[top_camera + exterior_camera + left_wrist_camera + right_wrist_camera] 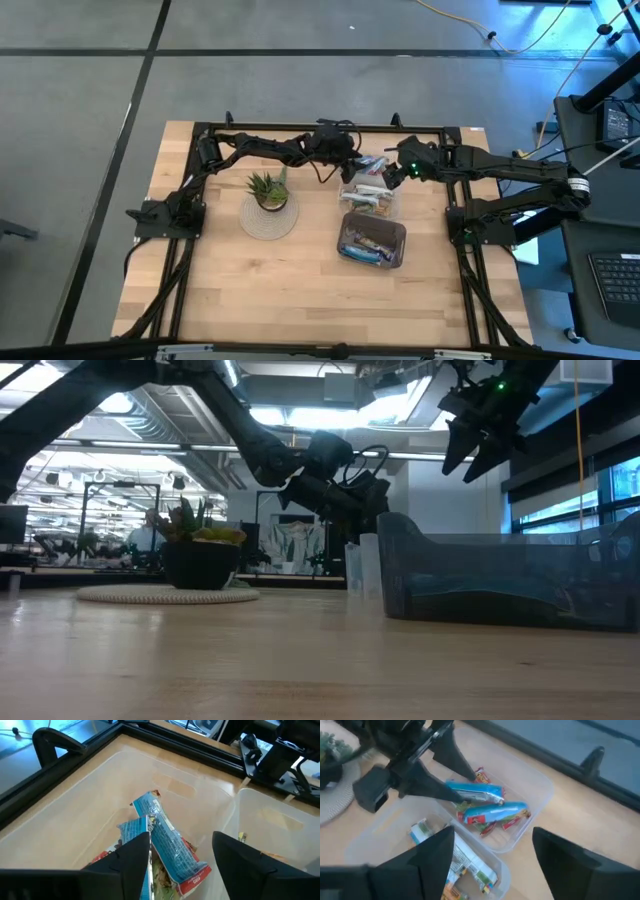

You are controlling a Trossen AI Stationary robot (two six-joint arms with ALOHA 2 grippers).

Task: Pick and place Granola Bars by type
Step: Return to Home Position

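Note:
Two blue-wrapped granola bars [170, 845] [495, 812] lie on green-and-red ones in a clear bin [540, 785] at the far side of the table. A neighbouring clear bin [375, 837] holds silvery-white bars [470, 862]. My left gripper [181, 836] [465, 787] [345, 172] is open and reaches down into the blue bars' bin, its fingers on either side of the upper blue bar's end. My right gripper [494, 832] [390, 178] [478, 455] is open and hangs high above both clear bins. My left gripper comes slanting down from the table's left. One fingertip [454, 797] stands at the upper blue bar's end [462, 791]. I cannot tell whether it touches the bar. The bar lies flat on the others in the bin.
A dark bin [372, 242] with more bars stands nearer on the table. A potted plant [268, 190] [200, 550] sits on a round mat left of the bins. A black frame [300, 128] runs round the table's edges. Bare wood lies near and left.

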